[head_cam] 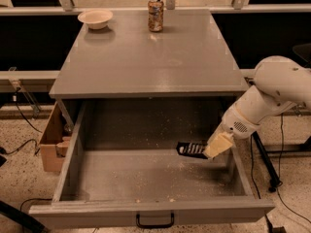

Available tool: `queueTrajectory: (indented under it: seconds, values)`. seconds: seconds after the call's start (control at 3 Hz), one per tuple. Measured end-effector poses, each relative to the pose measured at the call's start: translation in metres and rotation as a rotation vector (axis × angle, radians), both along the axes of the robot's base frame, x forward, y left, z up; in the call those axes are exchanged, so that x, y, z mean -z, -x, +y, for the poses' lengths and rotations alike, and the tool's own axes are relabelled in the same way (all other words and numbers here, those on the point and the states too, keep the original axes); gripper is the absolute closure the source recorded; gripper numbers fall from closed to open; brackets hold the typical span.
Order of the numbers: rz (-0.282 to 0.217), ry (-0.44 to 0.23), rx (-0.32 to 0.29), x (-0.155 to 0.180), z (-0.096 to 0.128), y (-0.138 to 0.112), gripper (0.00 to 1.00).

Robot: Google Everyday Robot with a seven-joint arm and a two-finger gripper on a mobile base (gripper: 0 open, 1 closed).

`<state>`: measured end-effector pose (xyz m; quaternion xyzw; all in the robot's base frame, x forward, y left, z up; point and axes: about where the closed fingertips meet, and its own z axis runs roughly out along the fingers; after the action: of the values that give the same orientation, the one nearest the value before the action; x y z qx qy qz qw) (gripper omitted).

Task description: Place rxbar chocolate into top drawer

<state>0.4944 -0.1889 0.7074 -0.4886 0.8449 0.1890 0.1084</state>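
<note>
Camera view, at the open drawer: my gripper [211, 152] reaches in over the right-hand wall of the top drawer [146, 211], its pale fingers [221, 142] opening to let go of the right end of the rxbar chocolate [192, 150]. The bar sits low inside the drawer, toward the back right of the crumb-speckled floor. Whether its underside touches the wood or hangs just above it, I cannot tell.

The bar's long axis runs left to right, roughly parallel with the drawer front and its black handle [154, 222]. The free end points toward the middle of the drawer, and the lettered face is turned up and lies close to level.

I judge it a light load: a thin, flat bar, fairly stiff along its length but with some give, in a slick wrapper that could slide between the pads. It looks unlikely to break if let go this low. Pinching across the narrow width is the sound hold. Gripped at one end, the far end may sag or swivel, so a hold nearer the middle would steady it better.

On the grey table top [150, 57] above, the drink can [155, 14] and a pale bowl [95, 18] stand well apart from the work. A cardboard box [48, 140] sits outside the drawer's left wall.
</note>
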Motion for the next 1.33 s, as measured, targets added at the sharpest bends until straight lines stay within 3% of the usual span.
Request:
queueTrajectory:
  seconds: [0.67,1.0,1.33]
  values:
    - [0.004,0.000,-0.004,0.0019,0.0018,0.0009,0.12]
    - [0.006,0.000,-0.006,0.0026,0.0025,0.0012,0.00]
    - [0.006,0.000,-0.006,0.0026,0.0025,0.0012,0.00]
